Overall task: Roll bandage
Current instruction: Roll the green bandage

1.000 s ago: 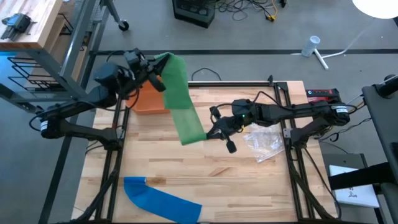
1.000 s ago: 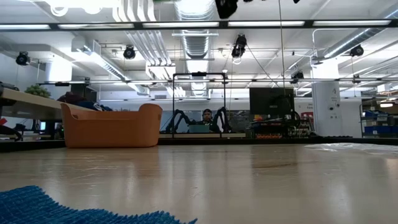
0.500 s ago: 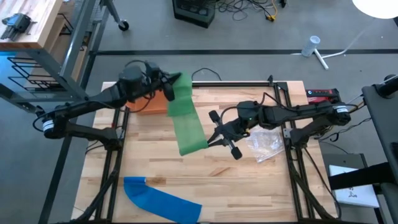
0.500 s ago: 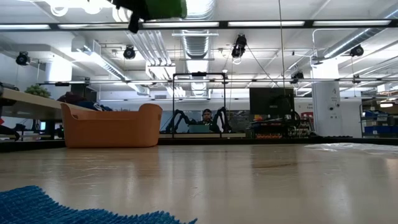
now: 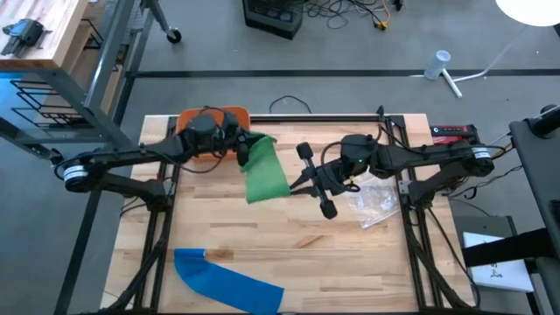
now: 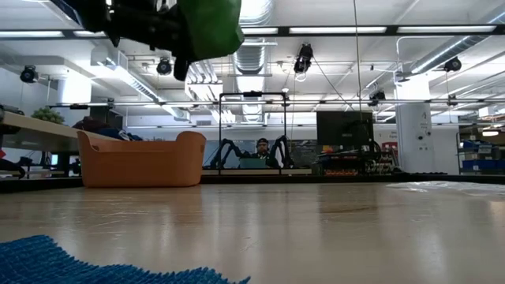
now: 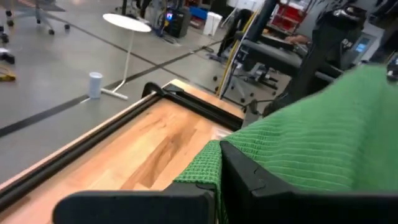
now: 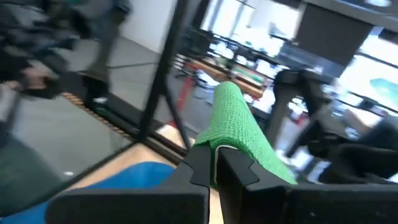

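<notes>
Green knit bandage point(image 5: 263, 171) hangs above the wooden table point(image 5: 289, 241), stretched between the two arms and clear of the boards. The left gripper point(image 5: 241, 149) is pinched on its far end near the orange bin point(image 5: 227, 115), most of which lies hidden under that arm; the right gripper point(image 5: 302, 185) is pinched on the near corner of the strip. In the left wrist view the green cloth point(image 7: 298, 149) is pressed between the dark fingers point(image 7: 261, 180), their tips in view near the middle of the frame. In the right wrist view the cloth point(image 8: 239, 130) runs up from between the closed fingers point(image 8: 199, 165), and the room behind is smeared beyond reading. From the low camera only a green bulge point(image 6: 209, 28) and part of a dark arm show at the upper edge; the rest is out of frame. Blue bandage point(image 5: 226, 282) lies flat at the table's front, partly past the frame. Crumpled clear plastic point(image 5: 372, 199) sits beside the right arm.
</notes>
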